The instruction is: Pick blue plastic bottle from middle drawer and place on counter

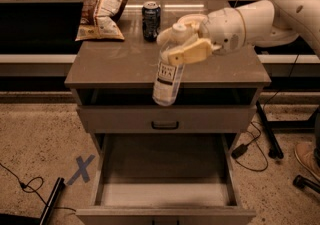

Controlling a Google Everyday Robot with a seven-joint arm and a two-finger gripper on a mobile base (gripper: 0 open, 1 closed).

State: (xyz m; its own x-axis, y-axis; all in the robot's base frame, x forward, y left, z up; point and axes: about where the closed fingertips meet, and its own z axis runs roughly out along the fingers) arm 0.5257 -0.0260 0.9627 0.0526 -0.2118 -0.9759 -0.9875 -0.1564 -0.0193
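Note:
My gripper (176, 44) is shut on the blue plastic bottle (167, 82), a clear bottle with a white cap and a white label. It holds the bottle by its neck, hanging slightly tilted in the air over the front edge of the counter (110, 66). The bottle's base hangs lower than the counter top, in front of the cabinet face. The middle drawer (162, 194) is pulled wide open below, and its pale floor holds nothing. My white arm comes in from the right.
A dark soda can (151, 20) and a brown chip bag (104, 4) stand at the back of the counter. A shallower drawer front with a black handle (165, 125) sits above the open drawer. Cables (255, 156) and a blue tape X (80, 170) lie on the floor.

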